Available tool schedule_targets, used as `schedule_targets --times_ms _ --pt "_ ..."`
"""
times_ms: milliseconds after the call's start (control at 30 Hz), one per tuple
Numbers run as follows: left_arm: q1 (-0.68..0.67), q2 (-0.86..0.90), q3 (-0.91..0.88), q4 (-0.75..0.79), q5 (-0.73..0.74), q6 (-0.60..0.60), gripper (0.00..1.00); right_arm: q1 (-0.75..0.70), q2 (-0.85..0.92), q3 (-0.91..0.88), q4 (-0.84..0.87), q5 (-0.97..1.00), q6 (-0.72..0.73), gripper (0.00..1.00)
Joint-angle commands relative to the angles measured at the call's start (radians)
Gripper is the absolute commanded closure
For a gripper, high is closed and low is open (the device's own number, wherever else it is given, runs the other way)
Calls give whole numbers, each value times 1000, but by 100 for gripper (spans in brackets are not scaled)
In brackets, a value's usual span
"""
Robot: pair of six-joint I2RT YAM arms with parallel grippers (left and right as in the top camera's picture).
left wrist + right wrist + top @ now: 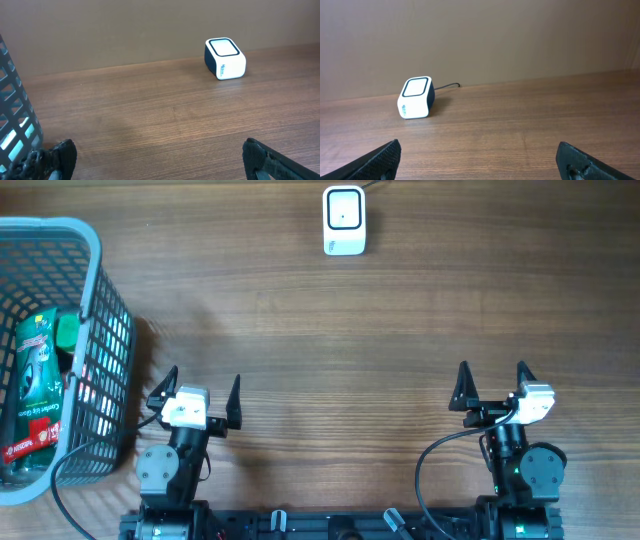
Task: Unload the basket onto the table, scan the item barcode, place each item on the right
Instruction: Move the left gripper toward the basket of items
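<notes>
A white barcode scanner (344,220) with a dark window sits at the far middle of the wooden table; it also shows in the left wrist view (225,58) and the right wrist view (416,97). A green packaged item (35,385) lies inside the grey basket (105,330) at the left. My left gripper (197,392) rests near the front edge, just right of the basket, open and empty (160,155). My right gripper (492,383) sits at the front right, open with nothing between its fingers (480,157).
The basket's mesh wall (12,125) stands close to my left gripper's left finger. A black cable (447,86) runs from the scanner toward the back wall. Bare wood lies between the grippers and the scanner.
</notes>
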Motion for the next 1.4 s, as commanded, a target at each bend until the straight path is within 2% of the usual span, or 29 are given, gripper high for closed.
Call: schedule_targets --times_ms 0,633,767,833,967,1100,1167,1267,1367 --pt "5 -11 -6 -1 12 12 0 6 5 -1 2 6 5 0" --pt "5 -11 -6 2 17 8 0 6 5 -1 2 6 5 0" --pt "5 -11 5 5 127 0 0 6 5 -1 2 6 4 0" --pt "5 -9 31 -17 140 -63 0 6 5 -1 2 6 5 0" --pt "5 12 150 -143 140 -94 0 6 5 -1 2 6 5 0" --pt "5 106 336 -254 140 -94 0 6 5 -1 2 6 5 0" --pt "5 182 439 -315 134 -109 0 6 5 -1 2 6 5 0" --pt "5 332 622 -451 79 -220 0 6 5 -1 2 6 5 0" --pt "5 520 864 -636 87 -224 0 6 5 -1 2 6 5 0"
